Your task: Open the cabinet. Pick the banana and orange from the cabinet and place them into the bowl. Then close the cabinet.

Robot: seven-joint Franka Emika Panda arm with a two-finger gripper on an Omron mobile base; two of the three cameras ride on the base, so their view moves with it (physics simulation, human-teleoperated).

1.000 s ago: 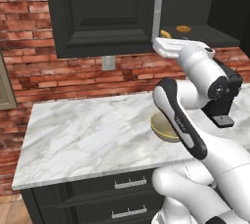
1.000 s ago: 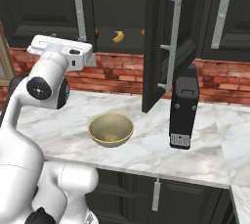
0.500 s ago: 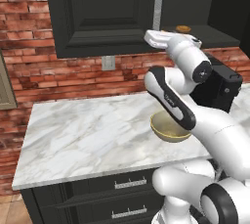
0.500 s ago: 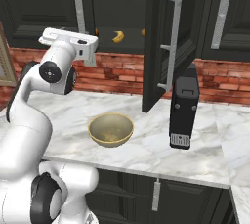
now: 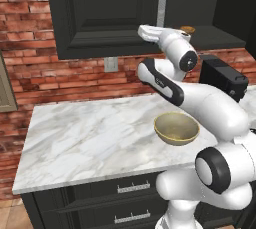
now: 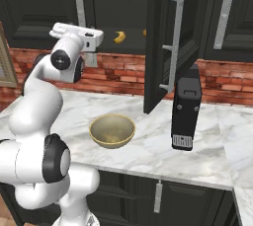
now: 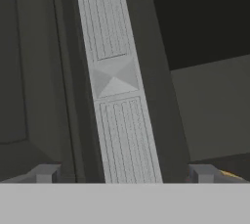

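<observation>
Cabinet (image 6: 163,42) of black-charcoal raised panels hangs above the marble counter (image 6: 148,141), its right door swung open (long silver bar handle (image 7: 117,96) close before the hand). Small curved yellow banana (image 6: 119,36) lies inside, at 12 o'clock from the tan bowl (image 6: 112,131). Jaws stand apart, empty.

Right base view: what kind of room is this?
A kitchen, rendered: a marble counter against a brick wall, a dark cabinet with one door open, and a bowl.
</observation>
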